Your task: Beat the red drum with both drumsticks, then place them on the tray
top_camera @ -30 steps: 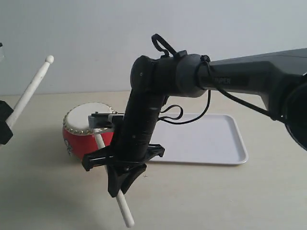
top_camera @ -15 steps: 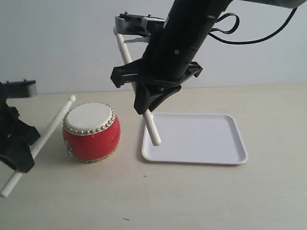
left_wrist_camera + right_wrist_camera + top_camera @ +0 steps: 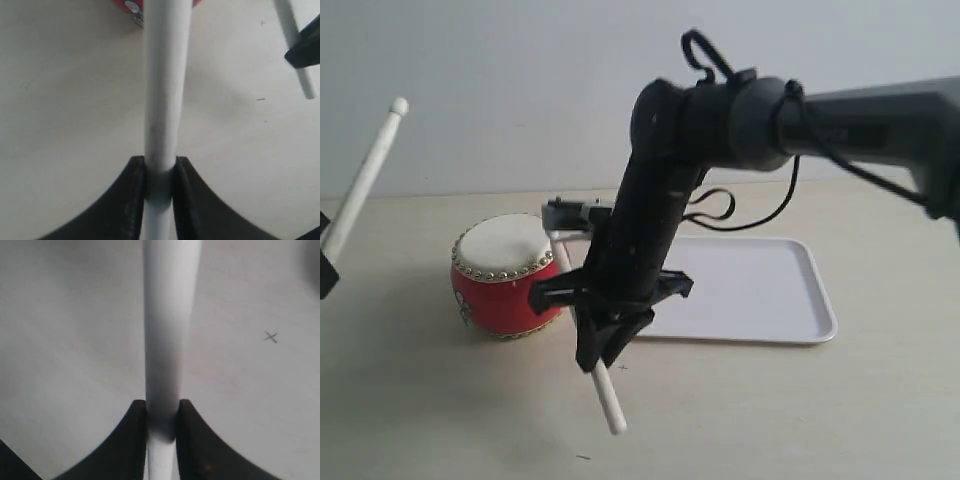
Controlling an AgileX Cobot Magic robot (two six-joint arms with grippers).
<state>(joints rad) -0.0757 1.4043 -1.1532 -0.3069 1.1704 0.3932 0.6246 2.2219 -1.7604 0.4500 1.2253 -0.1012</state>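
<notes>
Legible text: none | Sign: small cross (image 3: 623,368) on tabletop (image 3: 770,420), near red drum (image 3: 505,300) | Label: sticker (image 3: 132,5) on red drum's side, print too small to read

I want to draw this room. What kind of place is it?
Probably a robot test bench, not a music room: a plain tabletop against a blank wall, a black robot arm holding a drumstick, and a toy red drum and white tray set out.

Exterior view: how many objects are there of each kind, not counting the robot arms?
Red drum: 1
Drumsticks: 2
Tray: 1
Total: 4
</notes>
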